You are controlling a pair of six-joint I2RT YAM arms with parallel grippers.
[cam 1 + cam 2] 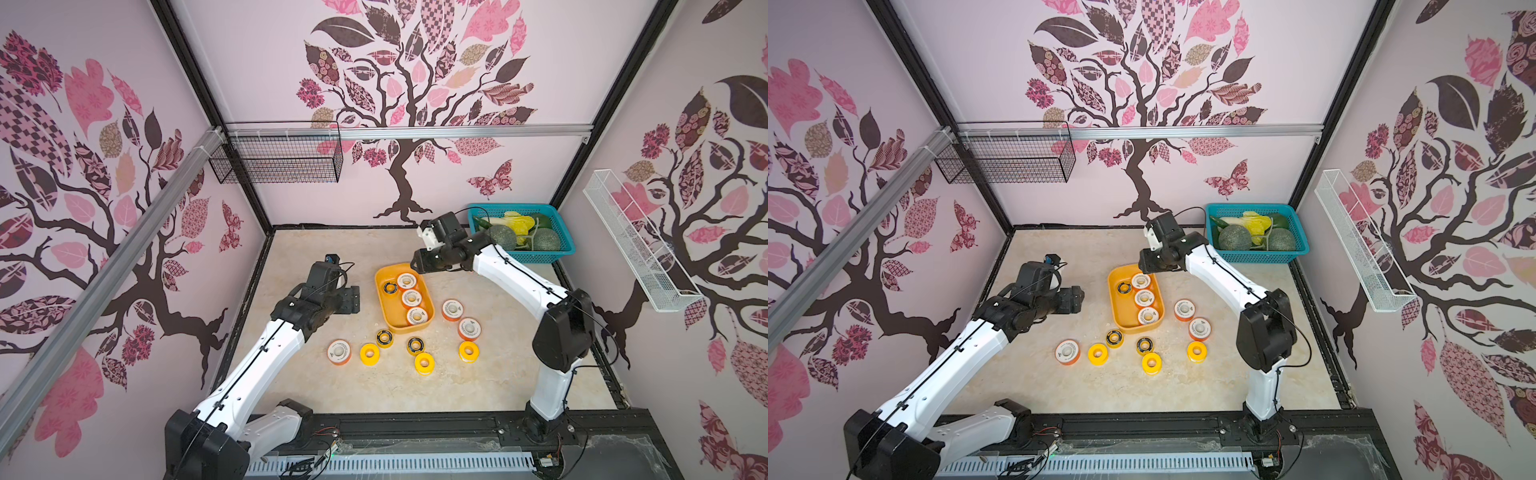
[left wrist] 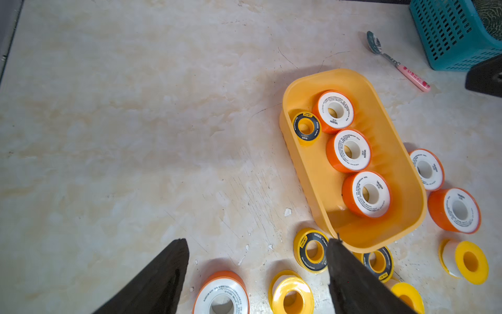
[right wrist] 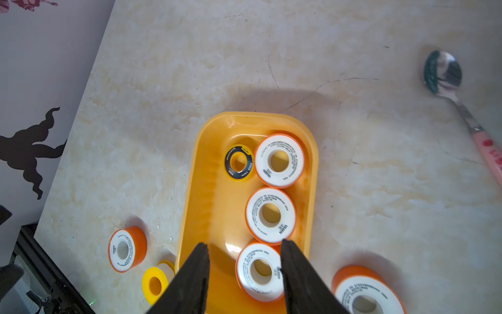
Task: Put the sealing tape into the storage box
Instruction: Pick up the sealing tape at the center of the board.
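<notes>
Four tape rolls [image 3: 270, 214] lay flat in the yellow box [image 1: 384, 307]: three orange ones with white labelled faces in a row, and one black with yellow rings. Eight more lay on the marbled beige table [image 1: 374, 245] near it. The right gripper [image 3: 243, 243] hung over the box, jaws partly apart, empty. The left gripper [image 2: 256, 242] gaped wide, empty. Pink tree-print walls [image 1: 457, 178] enclosed the table.

6 orange rolls [image 1: 338, 352]; 3 yellow [image 1: 369, 354]; 3 blk [image 1: 385, 337]
</notes>
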